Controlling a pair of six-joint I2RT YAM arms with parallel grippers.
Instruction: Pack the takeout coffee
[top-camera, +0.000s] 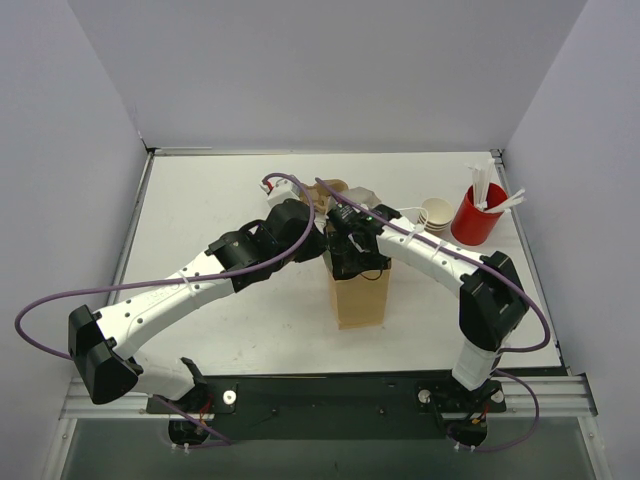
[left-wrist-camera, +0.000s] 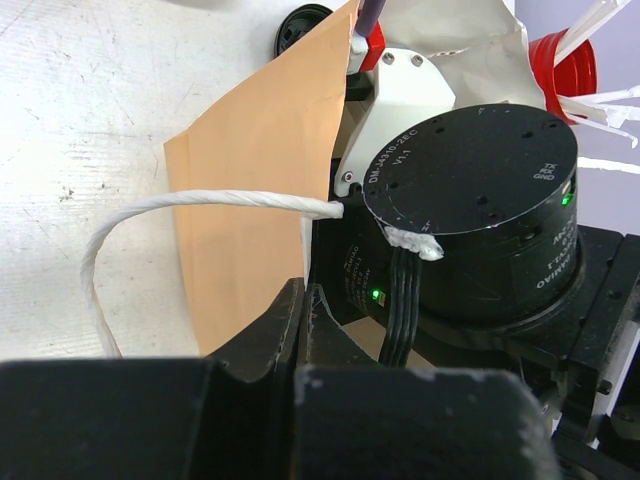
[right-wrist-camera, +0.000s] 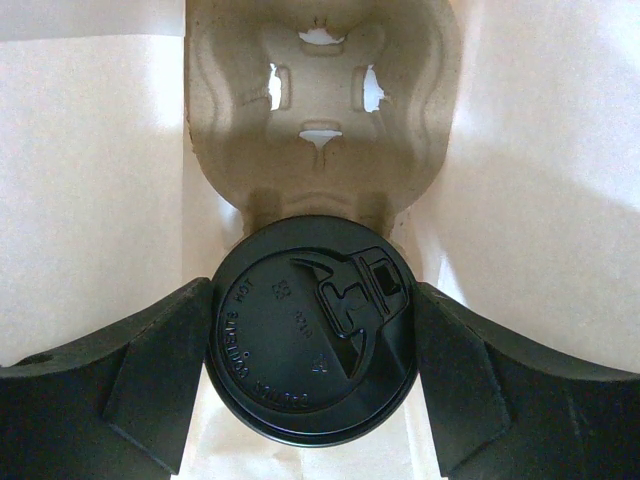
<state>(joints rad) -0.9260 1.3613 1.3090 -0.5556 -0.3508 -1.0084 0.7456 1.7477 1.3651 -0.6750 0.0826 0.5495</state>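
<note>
Top view: a kraft paper bag (top-camera: 360, 300) stands upright in the middle of the table (top-camera: 220, 200), mouth up. The right arm (top-camera: 440, 255) dips its wrist into the mouth, so its load is hidden from here. The left arm (top-camera: 200, 280) meets the bag's upper left edge, probably to steady the floppy paper and hold the mouth wide. A red cup (top-camera: 472, 220) with white sticks and a stack of pale cups (top-camera: 437, 213) sit far right, close together. Left wrist view: the bag's side is matte brown with one sharp crease, and a white twisted cord handle (left-wrist-camera: 180, 205) loops out. The left gripper (left-wrist-camera: 290, 350) is a dark blur at the near edge; whether it pinches the paper I cannot tell. Right wrist view: looking down inside the bag, the walls are pale and smooth. The right gripper (right-wrist-camera: 312, 345) is clenched on the takeout coffee (right-wrist-camera: 300, 300), one finger on each side of its glossy black lid (right-wrist-camera: 270, 350), which has a raised sip spout. The cup body is hidden beneath. Just beyond lies a moulded pulp carrier (right-wrist-camera: 320, 130) of rough fibre, with one empty slotted well. Whether the cup is seated in a near well I cannot tell. A top-down grip suits the narrow bag.
</note>
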